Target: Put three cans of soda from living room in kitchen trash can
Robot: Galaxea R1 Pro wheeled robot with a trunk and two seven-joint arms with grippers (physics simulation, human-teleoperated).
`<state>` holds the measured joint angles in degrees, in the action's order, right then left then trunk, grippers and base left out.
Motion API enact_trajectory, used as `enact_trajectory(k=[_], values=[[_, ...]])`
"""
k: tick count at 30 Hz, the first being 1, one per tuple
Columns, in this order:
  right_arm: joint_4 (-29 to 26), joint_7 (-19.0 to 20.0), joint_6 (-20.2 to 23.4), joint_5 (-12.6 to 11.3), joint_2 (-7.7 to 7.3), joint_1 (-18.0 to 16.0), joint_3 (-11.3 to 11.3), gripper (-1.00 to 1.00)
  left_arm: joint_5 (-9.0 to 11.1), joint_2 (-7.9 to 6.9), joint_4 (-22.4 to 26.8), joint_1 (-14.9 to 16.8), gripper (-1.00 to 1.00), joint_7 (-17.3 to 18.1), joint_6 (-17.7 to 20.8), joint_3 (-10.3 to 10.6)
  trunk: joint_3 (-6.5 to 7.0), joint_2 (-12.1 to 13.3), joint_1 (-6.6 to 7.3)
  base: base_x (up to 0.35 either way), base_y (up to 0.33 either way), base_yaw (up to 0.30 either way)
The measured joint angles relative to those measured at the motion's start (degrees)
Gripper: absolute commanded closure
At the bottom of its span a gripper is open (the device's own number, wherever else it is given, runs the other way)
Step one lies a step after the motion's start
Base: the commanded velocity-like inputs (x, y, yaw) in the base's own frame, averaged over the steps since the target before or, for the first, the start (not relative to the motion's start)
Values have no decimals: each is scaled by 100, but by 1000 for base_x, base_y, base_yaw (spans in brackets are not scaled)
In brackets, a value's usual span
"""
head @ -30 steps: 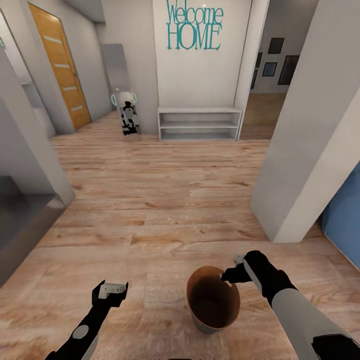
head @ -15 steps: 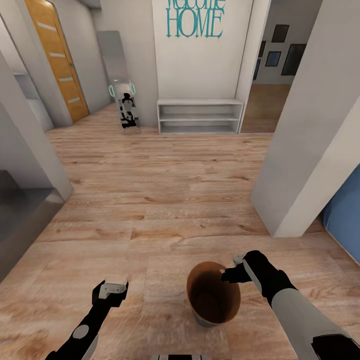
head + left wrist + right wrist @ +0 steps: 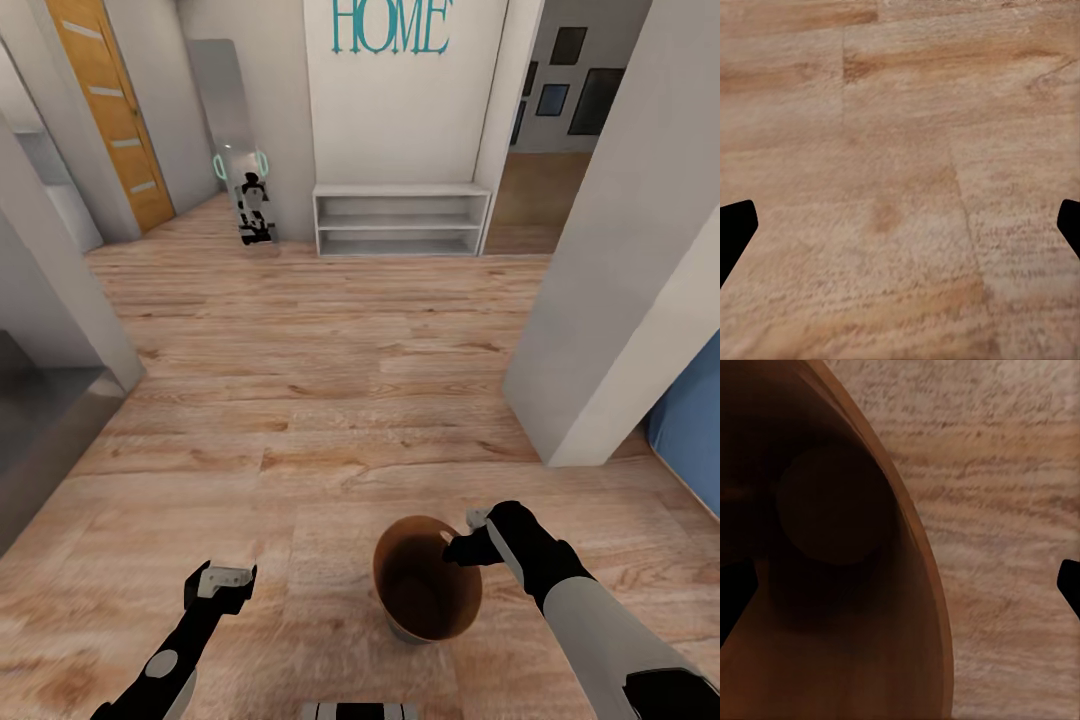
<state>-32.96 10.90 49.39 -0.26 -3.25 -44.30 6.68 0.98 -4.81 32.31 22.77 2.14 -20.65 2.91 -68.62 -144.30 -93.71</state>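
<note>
The tash can (image 3: 403,541), a small round bin with a brown inside and a grey outside, stands upright on the wood floor just in front of me. My right gripper (image 3: 463,536) hovers at its right rim, open. In the right wrist view the brown rim and inner wall (image 3: 832,645) run between the spread fingertips of this gripper (image 3: 900,585), and the bin's round bottom looks bare. My left gripper (image 3: 228,578) hangs open over bare floor to the left of the bin, with only planks between its tips (image 3: 900,225). The cans of soda are out of view.
A white pillar (image 3: 600,330) rises close on the right, with a blue object (image 3: 690,420) behind it. A wall corner (image 3: 50,290) and a grey ledge (image 3: 40,430) stand at left. Far ahead are a low white shelf (image 3: 400,220), a mirror (image 3: 250,200) and an orange door (image 3: 110,110).
The whole picture has slid upward, so the camera has moved. The bin sits a little higher in the view. Both arms hold the same pose.
</note>
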Motion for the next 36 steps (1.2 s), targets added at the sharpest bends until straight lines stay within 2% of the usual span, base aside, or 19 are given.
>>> enact_trajectory(k=[15,28,36], values=[[0,-18,0,9,-20,0,-12,-100,-14,16,-5,2,-100,-1,0,21,0,0,0,0,0,0],[0,-44,0,9,-13,0,-9,-100,-9,16,-4,6,-100,5,0,20,-287,-17,-34,0,0,0],[0,-29,0,9,-16,0,-9,-100,-6,16,-5,5,-100,1,0,17,-288,-17,-34,0,0,0]])
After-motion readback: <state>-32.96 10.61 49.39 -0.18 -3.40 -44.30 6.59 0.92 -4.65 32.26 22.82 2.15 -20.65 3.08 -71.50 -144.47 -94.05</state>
